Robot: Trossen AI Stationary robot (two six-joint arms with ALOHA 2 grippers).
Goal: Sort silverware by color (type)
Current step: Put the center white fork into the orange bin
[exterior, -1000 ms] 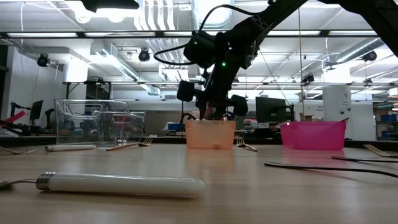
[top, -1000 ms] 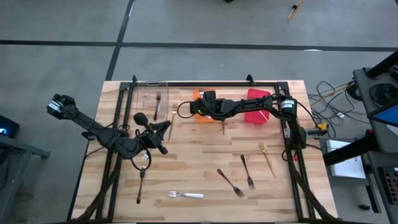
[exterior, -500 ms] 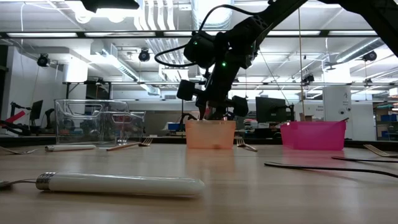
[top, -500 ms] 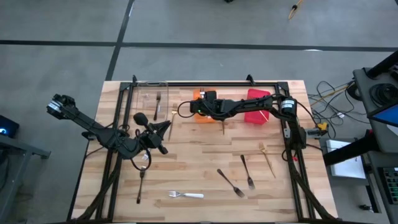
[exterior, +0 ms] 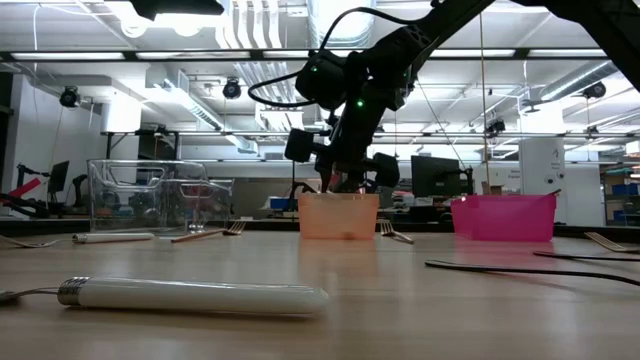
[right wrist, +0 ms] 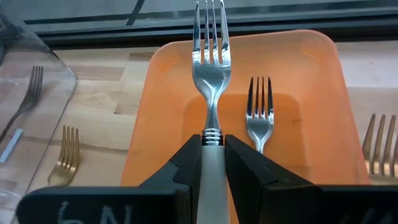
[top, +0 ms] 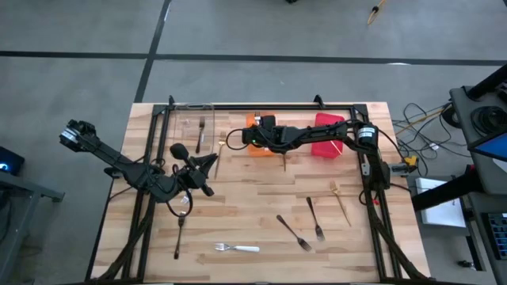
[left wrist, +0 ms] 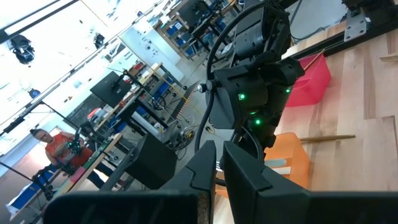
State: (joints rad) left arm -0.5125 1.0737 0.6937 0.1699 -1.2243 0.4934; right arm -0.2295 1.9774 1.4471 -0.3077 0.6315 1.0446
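My right gripper (right wrist: 212, 146) hangs over the orange bin (right wrist: 323, 74) and is shut on a silver fork with a white handle (right wrist: 210, 74). A second silver fork (right wrist: 260, 115) lies on the bin's floor. A dark fork (right wrist: 25, 99) lies in the clear bin (top: 192, 123). Loose on the table lie a white-handled fork (top: 238, 248), dark forks (top: 293, 232) (top: 314, 218) (top: 180, 233) and gold forks (top: 341, 202) (right wrist: 65, 162). My left gripper (top: 214, 160) hovers shut and empty at mid-left, pointing level toward the bins. My right gripper pinches the fork's white handle just behind its metal collar (right wrist: 211, 158) between its two fingers. The fingers lie along the fork and slant down toward the table's far edge. The fork is lifted clear, its tines (right wrist: 208, 18) jutting past the fingertips over the bin.
The red bin (top: 329, 134) stands right of the orange one at the far edge. A dark metal frame (top: 261, 104) runs along the table's far side and both flanks. Bare wood lies between the bins and the loose forks.
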